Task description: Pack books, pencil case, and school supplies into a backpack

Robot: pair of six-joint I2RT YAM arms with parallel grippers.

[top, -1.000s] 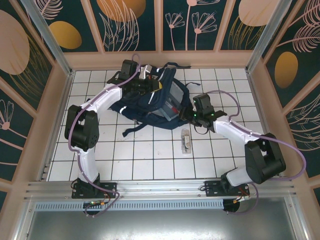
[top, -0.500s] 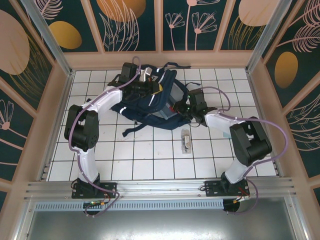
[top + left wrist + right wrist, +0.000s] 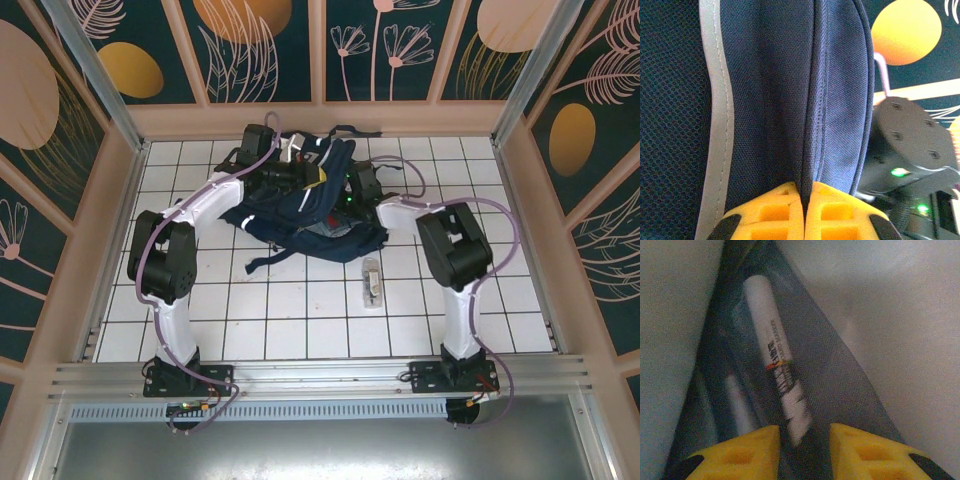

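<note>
Top, left wrist and right wrist views of the packing task. The backpack (image 3: 300,215) lies at the far middle of the bench (image 3: 300,310).

The left gripper (image 3: 285,172) has not moved in the last second. In its wrist view its fingers are pressed together on a fold of the navy fabric (image 3: 770,90), holding the mouth of the bag up.

The change lies with the right arm. A second ago its gripper stood just beside the backpack's right edge with the elbow far out to the right. Now the arm has folded inward and the right gripper (image 3: 352,192) has reached into the opening.

The right wrist view shows a see-through mesh pouch with a white marker (image 3: 775,355) inside it, which we take to be the pencil case (image 3: 825,380). It is hemmed in by pale grey surfaces. Its near end lies between the partly spread fingers of the right gripper (image 3: 804,435). We cannot tell whether they pinch it.

We judge the pencil case to be at or inside the bag, with its release next. The school supplies (image 3: 371,281) lie on the bench near the bag, not yet packed.
</note>
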